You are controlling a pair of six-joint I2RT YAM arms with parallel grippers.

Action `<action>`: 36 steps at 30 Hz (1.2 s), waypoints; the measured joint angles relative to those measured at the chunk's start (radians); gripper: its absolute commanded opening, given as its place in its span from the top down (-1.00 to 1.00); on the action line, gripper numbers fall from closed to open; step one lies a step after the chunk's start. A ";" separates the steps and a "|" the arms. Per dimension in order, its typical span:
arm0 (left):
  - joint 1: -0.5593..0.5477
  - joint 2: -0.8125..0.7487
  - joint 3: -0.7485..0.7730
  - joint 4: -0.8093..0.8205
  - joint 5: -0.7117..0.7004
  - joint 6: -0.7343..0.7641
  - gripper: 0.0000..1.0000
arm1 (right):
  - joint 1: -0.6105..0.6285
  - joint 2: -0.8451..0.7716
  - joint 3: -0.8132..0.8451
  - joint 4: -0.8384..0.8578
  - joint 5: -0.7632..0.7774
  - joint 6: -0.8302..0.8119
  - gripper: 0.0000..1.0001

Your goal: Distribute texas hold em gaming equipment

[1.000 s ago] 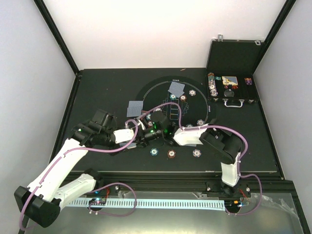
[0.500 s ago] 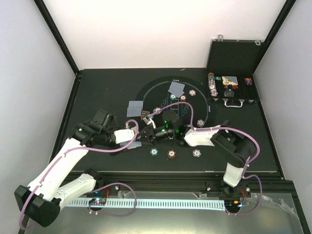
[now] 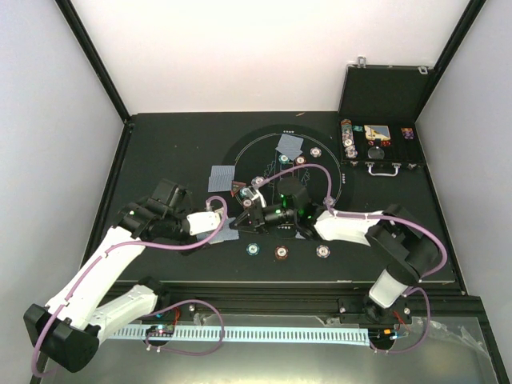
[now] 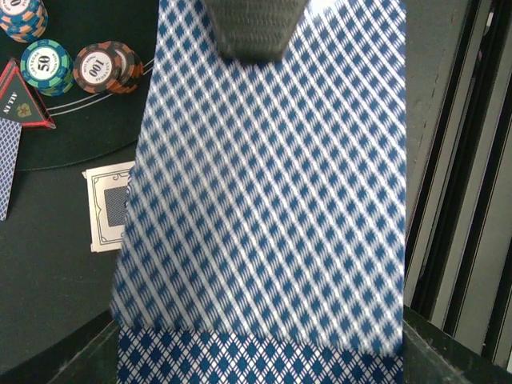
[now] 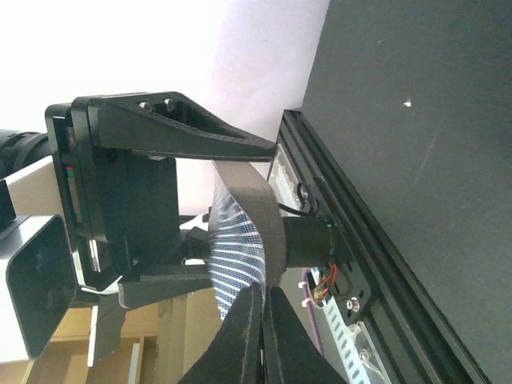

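At mat rim | right gripper pinches left gripper's cards by edge

Table: black, flat, enclosed by white walls and black frame posts. Mat: round, black, with white printed outlines, lying flat near the table centre. Case: black, open, at 2 o'clock on the table, lid upright, silver handle facing 6 o'clock. Rail: black, along the 6 o'clock table edge. Slotted strip: white, just beyond the rail.
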 measured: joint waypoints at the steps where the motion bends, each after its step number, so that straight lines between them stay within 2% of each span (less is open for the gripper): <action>1: 0.000 0.000 0.000 0.001 -0.002 0.000 0.88 | -0.008 -0.011 -0.008 -0.010 0.001 -0.003 0.98; 11: 0.000 0.000 -0.001 0.007 -0.007 0.000 0.88 | -0.063 -0.080 -0.064 -0.055 0.009 -0.008 0.98; 15: 0.000 0.000 -0.001 0.011 -0.016 0.000 0.88 | -0.174 -0.149 -0.135 -0.103 0.002 -0.034 0.97; 24: 0.000 0.000 -0.001 0.018 -0.018 0.000 0.88 | -0.514 -0.218 -0.170 -0.475 0.071 -0.313 0.98; 29: 0.000 0.000 -0.001 0.018 -0.018 0.000 0.88 | -0.547 -0.195 -0.155 -0.652 0.180 -0.446 0.98; 36: 0.000 0.000 -0.001 0.018 -0.018 0.000 0.88 | -0.548 -0.186 -0.146 -0.775 0.278 -0.532 0.98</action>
